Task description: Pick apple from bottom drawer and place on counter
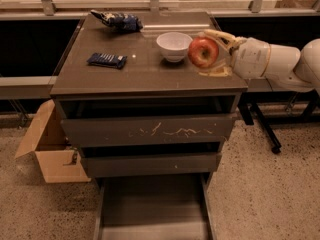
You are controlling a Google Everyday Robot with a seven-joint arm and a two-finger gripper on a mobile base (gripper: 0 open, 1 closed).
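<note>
The red apple (203, 52) with a yellowish patch is held in my gripper (211, 54) above the right part of the counter (135, 74), just right of the white bowl (174, 46). The gripper's pale fingers (216, 36) close on the apple from above and below, and the white arm comes in from the right. The bottom drawer (152, 206) is pulled out at the foot of the cabinet, and its grey floor shows nothing in it.
A dark blue snack bar (106, 60) lies on the counter's left part and a crumpled blue bag (118, 20) at its back. An open cardboard box (47, 146) stands on the floor to the left. A wheeled black stand (262, 126) is to the right.
</note>
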